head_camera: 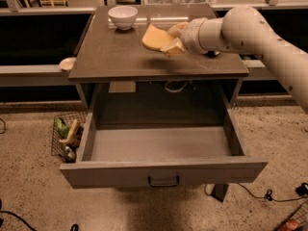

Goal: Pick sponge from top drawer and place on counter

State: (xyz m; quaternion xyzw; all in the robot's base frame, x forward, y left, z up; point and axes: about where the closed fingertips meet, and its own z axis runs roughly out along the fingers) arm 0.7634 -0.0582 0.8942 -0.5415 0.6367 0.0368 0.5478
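Note:
The pale yellow sponge [155, 38] is held above the middle of the counter [110, 57], tilted, a little off its surface. My gripper [171, 40] is shut on the sponge's right end; its cream fingers [174, 47] wrap the edge. The white arm reaches in from the right. The top drawer [163, 172] is pulled fully open below the counter, with a dark pull handle [163, 181] at its front centre. Its inside shows nothing in it.
A white bowl [122, 17] stands at the counter's back left. A small dark object [211, 53] sits behind my wrist on the counter's right. A wire basket [67, 136] with items stands on the floor left of the cabinet. Cables lie on the floor at right.

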